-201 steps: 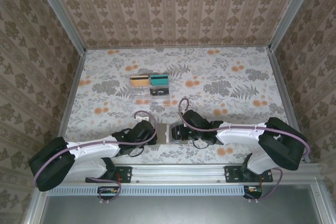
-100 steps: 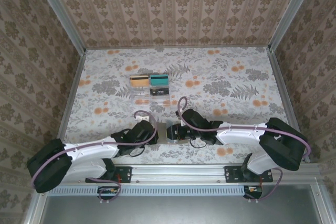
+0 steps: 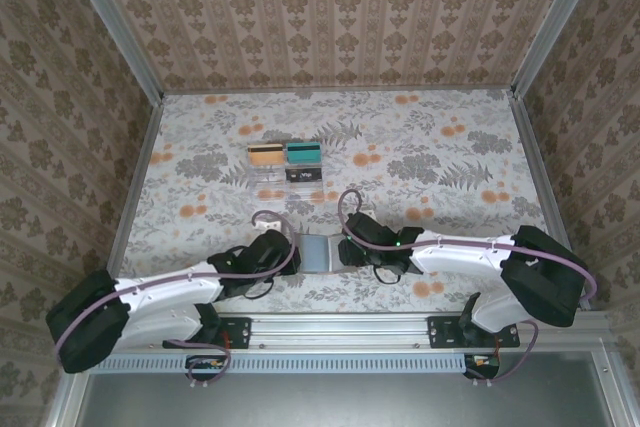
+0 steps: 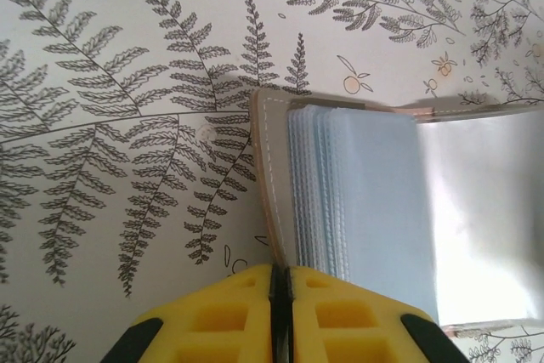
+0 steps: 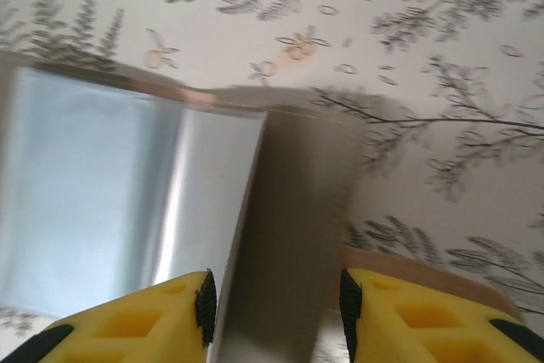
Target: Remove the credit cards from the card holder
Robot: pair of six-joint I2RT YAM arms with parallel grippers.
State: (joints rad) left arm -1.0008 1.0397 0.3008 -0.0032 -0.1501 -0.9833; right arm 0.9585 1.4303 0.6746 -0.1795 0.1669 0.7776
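Note:
The card holder [image 3: 318, 252] lies spread open on the floral table between my two grippers. Its grey-brown left cover [image 4: 267, 167] has a stitched edge, with a stack of pale clear sleeves [image 4: 361, 197] beside it. My left gripper [image 4: 280, 276] is shut on that cover's near edge. My right gripper [image 5: 274, 302] stands open, its jaws straddling a grey-brown panel [image 5: 297, 210] of the holder; contact with the pads is unclear. A shiny sleeve [image 5: 102, 184] lies to the panel's left. I cannot tell whether the sleeves hold credit cards.
A clear acrylic stand [image 3: 285, 179] sits farther back at centre-left, showing an orange card [image 3: 264, 154], a teal card [image 3: 303, 152] and a dark one [image 3: 303, 175]. Patterned walls enclose the table on three sides. The metal rail [image 3: 340, 329] runs along the near edge.
The card holder was already spread open; pale sleeves now show where its bare grey-brown panel showed before. My right gripper has drawn to the right with its side. The left gripper stays at the left cover.

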